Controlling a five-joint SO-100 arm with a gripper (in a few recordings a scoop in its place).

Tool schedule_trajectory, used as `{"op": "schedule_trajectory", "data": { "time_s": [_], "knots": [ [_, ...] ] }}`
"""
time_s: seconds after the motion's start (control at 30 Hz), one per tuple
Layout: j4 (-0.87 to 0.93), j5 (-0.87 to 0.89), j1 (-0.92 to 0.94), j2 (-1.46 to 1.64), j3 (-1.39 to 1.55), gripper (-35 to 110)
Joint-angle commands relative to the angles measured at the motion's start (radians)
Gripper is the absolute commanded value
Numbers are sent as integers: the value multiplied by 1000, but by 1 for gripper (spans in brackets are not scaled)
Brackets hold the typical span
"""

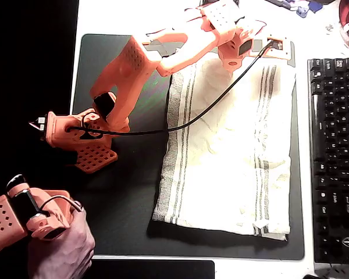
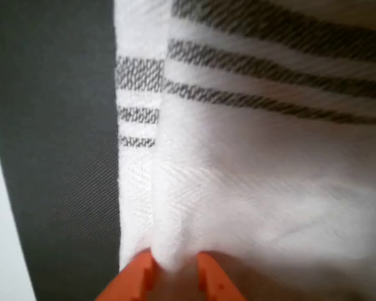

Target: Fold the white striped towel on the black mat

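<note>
Lying spread across the right half of the black mat in the overhead view: the white striped towel, off-white and wrinkled, with groups of thin grey-green stripes running down near its left and right edges. Sitting slightly askew, lower edge slanting, bottom right corner reaching close to the mat's front border. Resting on a white surface, the mat taking up most of the picture.

Reaching from the mat's left side toward the towel's top edge: an orange arm, with a black cable trailing from its base across the towel's upper left part up to the wrist. Hovering at the towel's top edge, near the middle: the gripper, pointing down onto the cloth.

Showing in the wrist view: two orange fingertips at the bottom, pinching a raised fold of the towel between them, so gripper closing on the cloth. Bunching upward at the pinch, with a doubled layer along the left hem and dark stripes crossing above. Lying beside the hem on the left: bare mat, then a sliver of white surface.

Standing along the right edge in the overhead view: a black keyboard, just beside the mat.
</note>
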Motion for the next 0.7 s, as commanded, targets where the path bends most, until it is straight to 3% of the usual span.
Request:
{"op": "schedule_trajectory", "data": {
  "time_s": [0.0,0.67],
  "knots": [
    [8,-23,-18,28,3,3],
    [17,-43,0,126,43,0]
  ]
}}
